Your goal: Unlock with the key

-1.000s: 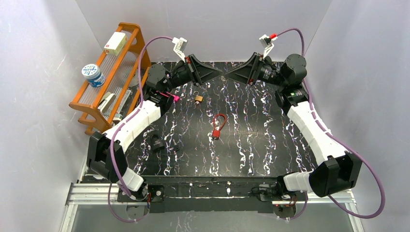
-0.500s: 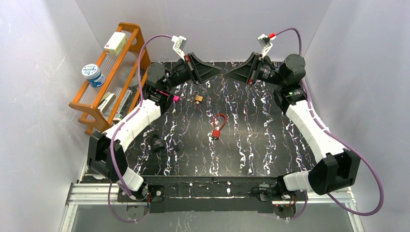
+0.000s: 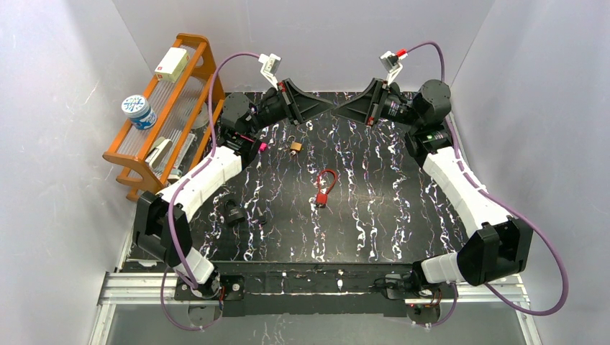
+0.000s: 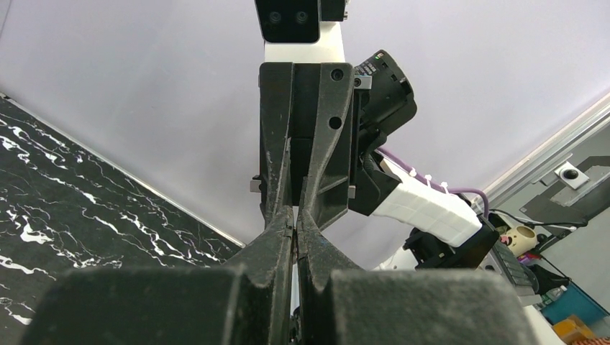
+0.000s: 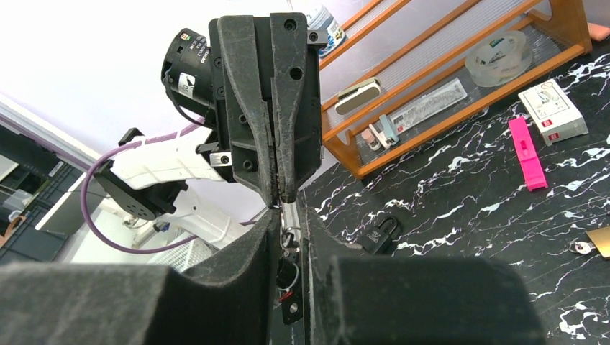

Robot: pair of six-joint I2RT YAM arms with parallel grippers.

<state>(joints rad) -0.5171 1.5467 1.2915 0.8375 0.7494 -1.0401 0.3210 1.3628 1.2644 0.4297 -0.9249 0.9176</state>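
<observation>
1. Your key (image 5: 290,215) is up in the air over the back middle of the table. It is a small metal piece with a ring, right where the two sets of fingertips meet.
2. Your left gripper (image 5: 279,192) has its fingers pressed flat together, and the key sticks out from their tips.
3. Your right gripper (image 3: 341,110) faces it tip to tip. Its fingers stand a narrow slot apart with the key inside the slot, and you cannot tell whether they press on it.
4. Below, three locks lie loose on the table, well apart from each other:
   - a brass padlock (image 3: 296,146) nearest the grippers
   - a red padlock (image 3: 325,188) near the middle
   - a black padlock (image 3: 234,210) toward the left arm
5. A pink strip (image 3: 260,146) lies just left of the brass padlock.
6. The table (image 3: 388,215) is black with white veins.
7. An orange wooden shelf (image 3: 115,154) stands along the table's left edge. On top it carries a white box (image 3: 170,63) and a blue-and-white tub (image 3: 139,111).
8. Plain white walls (image 3: 309,36) close in the back and both sides.
9. Against a second ago, both arms have crept slightly inward at the elbows. The grippers stay nose to nose at the same spot, and none of the locks has moved.
</observation>
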